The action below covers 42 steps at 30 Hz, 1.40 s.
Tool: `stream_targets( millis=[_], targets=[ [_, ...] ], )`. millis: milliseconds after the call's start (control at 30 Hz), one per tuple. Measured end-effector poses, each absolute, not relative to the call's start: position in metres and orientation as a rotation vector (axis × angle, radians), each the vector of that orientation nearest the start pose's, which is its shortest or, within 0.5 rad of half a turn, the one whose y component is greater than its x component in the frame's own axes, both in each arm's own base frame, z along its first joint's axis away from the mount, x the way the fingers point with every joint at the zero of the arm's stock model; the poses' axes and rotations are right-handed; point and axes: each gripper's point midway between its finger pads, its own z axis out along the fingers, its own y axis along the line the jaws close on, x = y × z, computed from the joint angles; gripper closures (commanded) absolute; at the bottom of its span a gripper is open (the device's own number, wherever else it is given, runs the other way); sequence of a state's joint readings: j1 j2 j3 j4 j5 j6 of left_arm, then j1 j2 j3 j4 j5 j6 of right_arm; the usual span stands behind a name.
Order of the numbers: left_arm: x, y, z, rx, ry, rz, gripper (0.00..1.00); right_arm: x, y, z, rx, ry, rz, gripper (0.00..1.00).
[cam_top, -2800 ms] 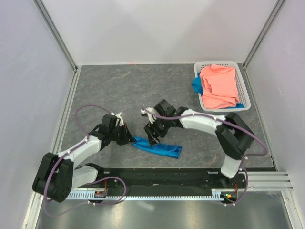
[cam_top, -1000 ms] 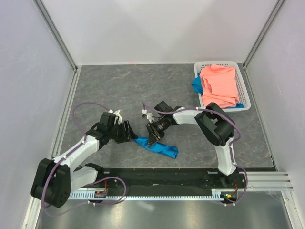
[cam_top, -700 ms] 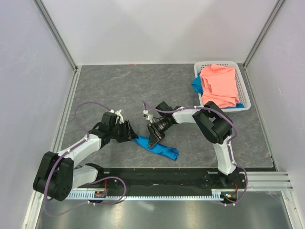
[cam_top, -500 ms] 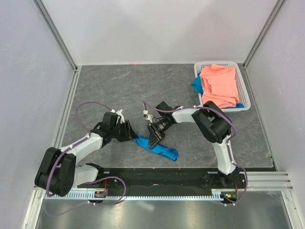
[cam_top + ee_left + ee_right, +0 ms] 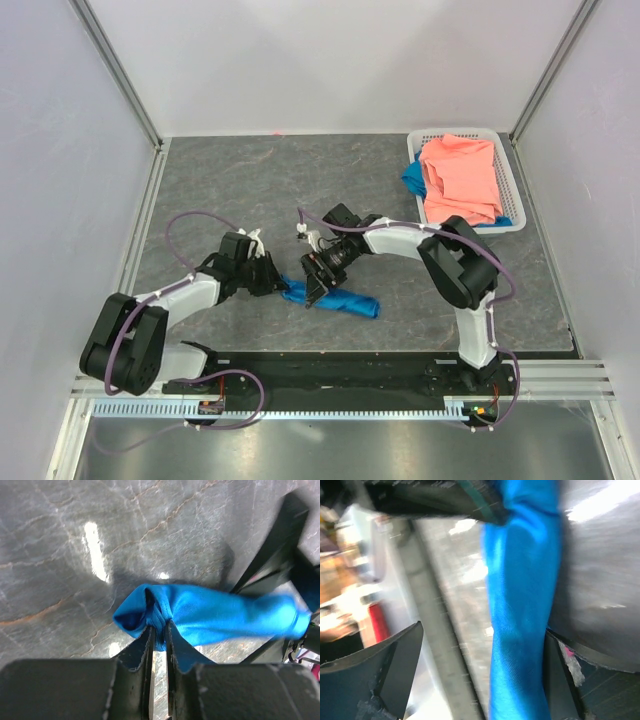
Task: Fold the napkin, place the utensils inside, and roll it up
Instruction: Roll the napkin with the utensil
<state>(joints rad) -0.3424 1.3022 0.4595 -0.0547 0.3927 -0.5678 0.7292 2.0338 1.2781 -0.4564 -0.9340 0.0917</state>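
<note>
- While rolled, the napkin (image 5: 340, 299) is pinched at one end by the left gripper (image 5: 158, 630).
- It is straddled by the right gripper (image 5: 313, 292), fingers spread.

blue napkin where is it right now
In the top view the napkin lies rolled on the table near the front middle, its left end pinched by the left gripper, the right gripper straddling it.

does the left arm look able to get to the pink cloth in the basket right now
Probably not. The left gripper is pinching an end of the blue napkin, the pink cloth lies in the white basket at the far right corner, and the right arm stretches across between.
</note>
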Motion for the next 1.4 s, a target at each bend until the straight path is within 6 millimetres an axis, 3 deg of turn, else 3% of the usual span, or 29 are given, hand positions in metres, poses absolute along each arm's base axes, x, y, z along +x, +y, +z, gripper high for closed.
stream_targets(
  millis=[200, 333, 500, 733, 967, 1167, 1267, 1400],
  targets=[
    [0.233, -0.176, 0.028, -0.116, 2.595, -0.853, 0.86, 0.217, 0.341, 0.047, -1.213, 2.466, 0.999, 0.02],
    [0.234, -0.177, 0.028, -0.124, 2.625, -0.847, 0.86, 0.206, 0.334, 0.047, -1.324, 2.329, 0.701, 0.02],
    [0.235, -0.178, 0.028, -0.123, 2.663, -0.841, 0.86, 0.192, 0.340, 0.046, -1.437, 2.171, 0.508, 0.02],
    [0.234, -0.182, 0.030, -0.117, 2.700, -0.858, 0.86, 0.213, 0.338, 0.048, -1.437, 2.057, 0.284, 0.02],
    [0.232, -0.182, 0.029, -0.115, 2.720, -0.864, 0.86, 0.208, 0.347, 0.052, -1.475, 1.991, 0.258, 0.02],
    [0.231, -0.184, 0.029, -0.108, 2.734, -0.877, 0.86, 0.205, 0.343, 0.027, -1.509, 2.043, 0.237, 0.02],
    [0.231, -0.184, 0.029, -0.104, 2.736, -0.877, 0.85, 0.210, 0.345, 0.027, -1.501, 2.050, 0.244, 0.09],
    [0.230, -0.184, 0.030, -0.096, 2.738, -0.878, 0.76, 0.214, 0.344, 0.023, -1.477, 2.110, 0.306, 0.29]
  ],
)
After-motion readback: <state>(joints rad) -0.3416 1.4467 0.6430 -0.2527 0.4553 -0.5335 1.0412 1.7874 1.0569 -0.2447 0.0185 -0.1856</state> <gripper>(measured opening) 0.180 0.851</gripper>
